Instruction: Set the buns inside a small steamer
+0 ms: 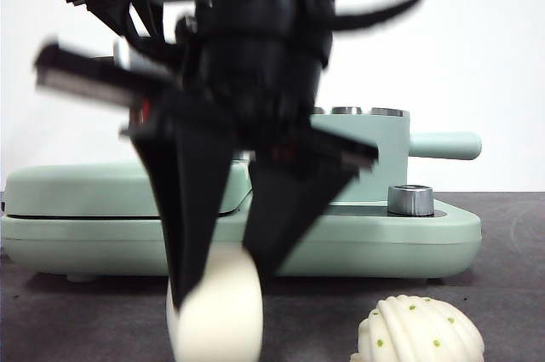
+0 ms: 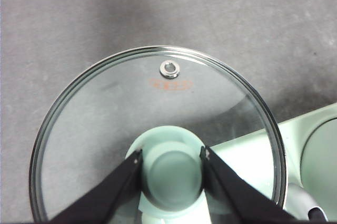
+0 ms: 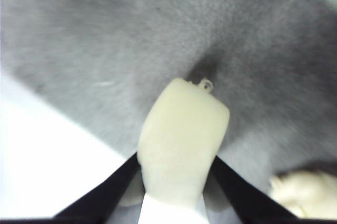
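Note:
My right gripper (image 1: 223, 281) is shut on the smooth cream bun (image 1: 217, 315), held low at the front of the dark table. The right wrist view shows the same bun (image 3: 181, 139) upright between that gripper's (image 3: 176, 156) black jaws. Whether it touches the table is unclear. The ridged bun with green specks (image 1: 420, 332) lies on the table to its right, and shows blurred as the ridged bun (image 3: 303, 192) from the wrist. The mint-green steamer pot (image 1: 366, 149) stands behind, partly hidden by the arm. My left gripper (image 2: 172, 153) is shut on the green knob of the glass lid (image 2: 168, 92), off the pot.
A flat mint-green grill plate (image 1: 85, 187) lies left of the pot on a shared green base (image 1: 383, 238) with a chrome knob (image 1: 410, 200). The pot's straight handle (image 1: 443, 145) points right. A white area (image 3: 42, 161) borders the grey table near the right gripper.

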